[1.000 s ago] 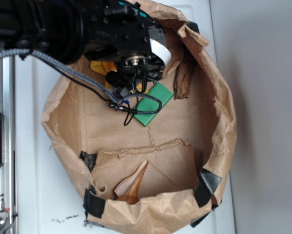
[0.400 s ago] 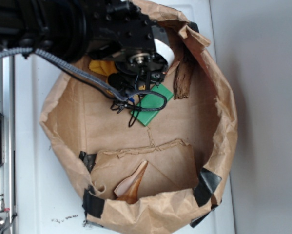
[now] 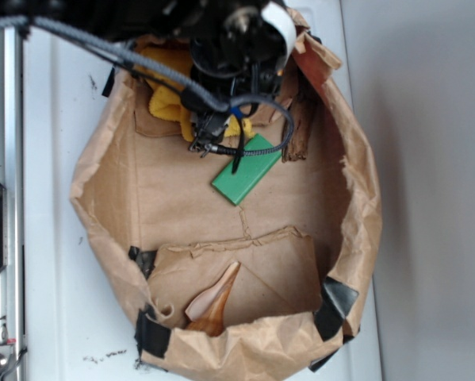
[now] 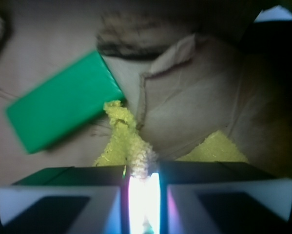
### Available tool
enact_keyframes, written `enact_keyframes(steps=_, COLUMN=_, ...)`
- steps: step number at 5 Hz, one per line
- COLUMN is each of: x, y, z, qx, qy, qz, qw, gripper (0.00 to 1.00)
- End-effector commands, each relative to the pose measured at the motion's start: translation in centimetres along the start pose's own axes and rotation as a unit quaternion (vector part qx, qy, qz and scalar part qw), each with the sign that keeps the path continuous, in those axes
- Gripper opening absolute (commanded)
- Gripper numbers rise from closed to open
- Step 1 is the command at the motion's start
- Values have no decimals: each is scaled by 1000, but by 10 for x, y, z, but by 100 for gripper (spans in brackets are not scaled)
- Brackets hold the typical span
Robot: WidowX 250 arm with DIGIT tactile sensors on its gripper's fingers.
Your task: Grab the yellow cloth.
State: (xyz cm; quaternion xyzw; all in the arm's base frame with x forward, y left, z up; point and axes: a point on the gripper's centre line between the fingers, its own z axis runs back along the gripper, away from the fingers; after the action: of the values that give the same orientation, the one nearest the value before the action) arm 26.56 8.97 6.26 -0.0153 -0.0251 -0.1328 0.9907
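The yellow cloth [image 3: 167,95] is a nubbly bright yellow rag bunched in the upper part of the brown paper bag [image 3: 110,182], half hidden under the arm. In the wrist view a fold of the yellow cloth [image 4: 131,141] runs up between the two fingers, and more yellow shows on the right. My gripper [image 4: 143,183] is shut on that fold, the gap between the pads narrow and washed out white. In the exterior view the gripper [image 3: 221,119] hangs over the cloth beside the green block.
A flat green rectangular block [image 3: 247,168] [image 4: 63,114] lies just right of the cloth. A dark bark-like piece [image 3: 300,131] leans on the bag's upper right wall. A brown-orange pointed shell [image 3: 213,302] lies at the bag's lower edge.
The arm has moved up toward the top of the frame, leaving the cloth about where it was; more yellow now shows at the upper left, and the green block is uncovered.
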Motion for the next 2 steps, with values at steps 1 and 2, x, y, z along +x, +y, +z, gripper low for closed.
enact_keyframes(steps=1, x=2, y=-2, z=71, qx=-26, qy=-33, qz=-2, qw=999, gripper=0)
enact_keyframes(steps=2, x=3, y=-25, z=87, qx=-28, qy=-34, qz=-5, qw=999, gripper=0)
